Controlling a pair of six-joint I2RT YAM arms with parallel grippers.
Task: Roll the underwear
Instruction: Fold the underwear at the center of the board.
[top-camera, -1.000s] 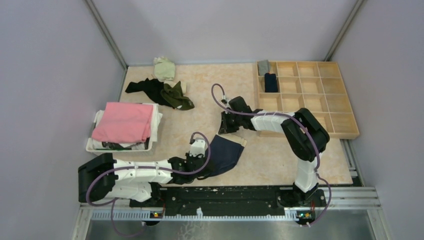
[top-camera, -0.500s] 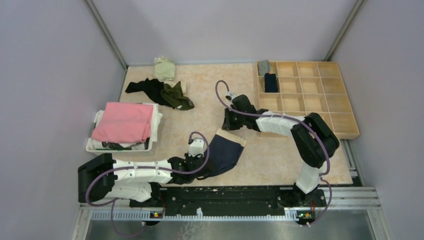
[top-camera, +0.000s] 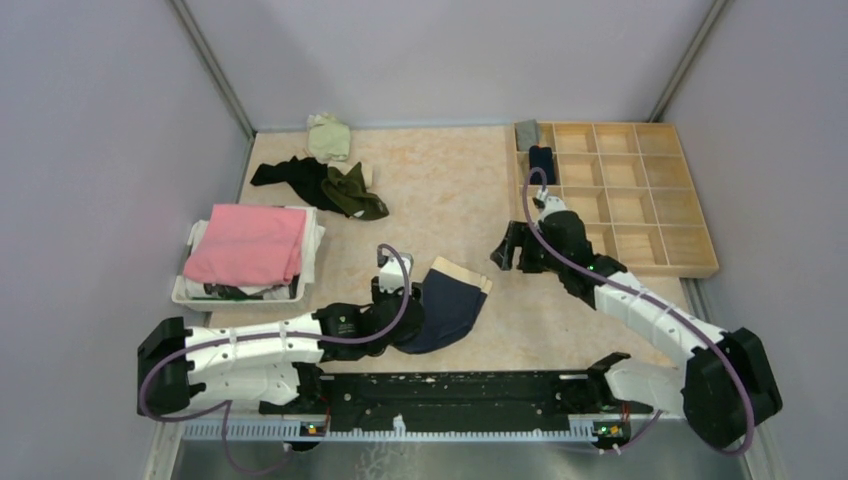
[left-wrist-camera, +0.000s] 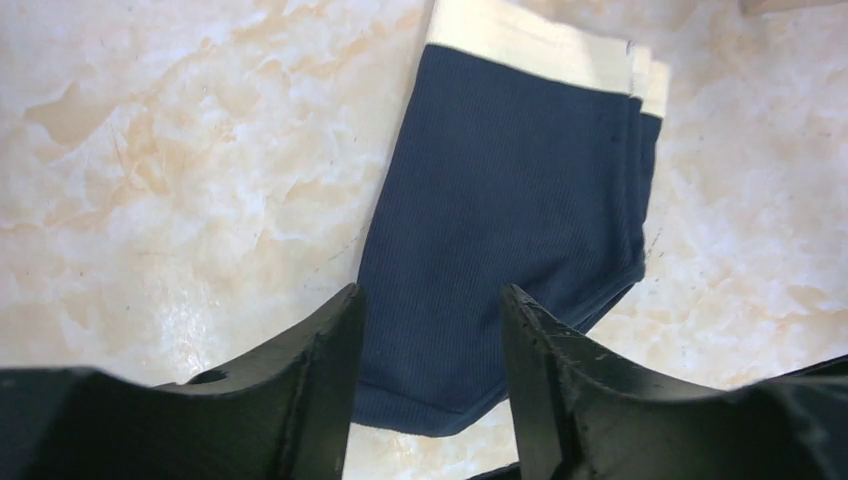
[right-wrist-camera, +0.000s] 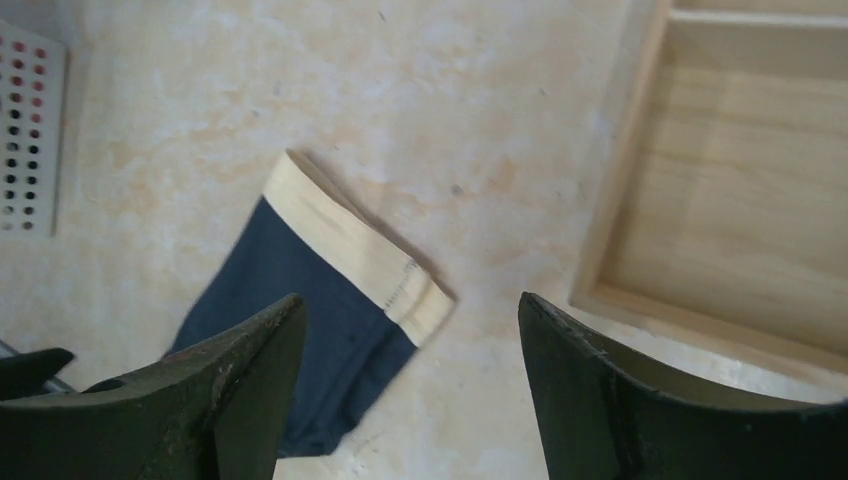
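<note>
Top external: navy underwear (top-camera: 447, 305), folded flat with its beige waistband turned away from the arms, lies on the table (top-camera: 440, 200) at the left gripper (top-camera: 405, 325), while the right gripper (top-camera: 508, 252) hangs well apart from it, near the wooden tray (top-camera: 700, 268). Left wrist: jaws wide and empty, straddling only the near hem, so a shallow bite could catch one layer and drag the fold open. Right wrist: jaws wide, empty, off the cloth; nothing pins the waistband, so I judge the roll may skew or slide

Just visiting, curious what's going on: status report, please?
Left gripper open over navy underwear. Right gripper open, empty, apart. Underwear flat, not rolled. Nothing blocking.
</note>
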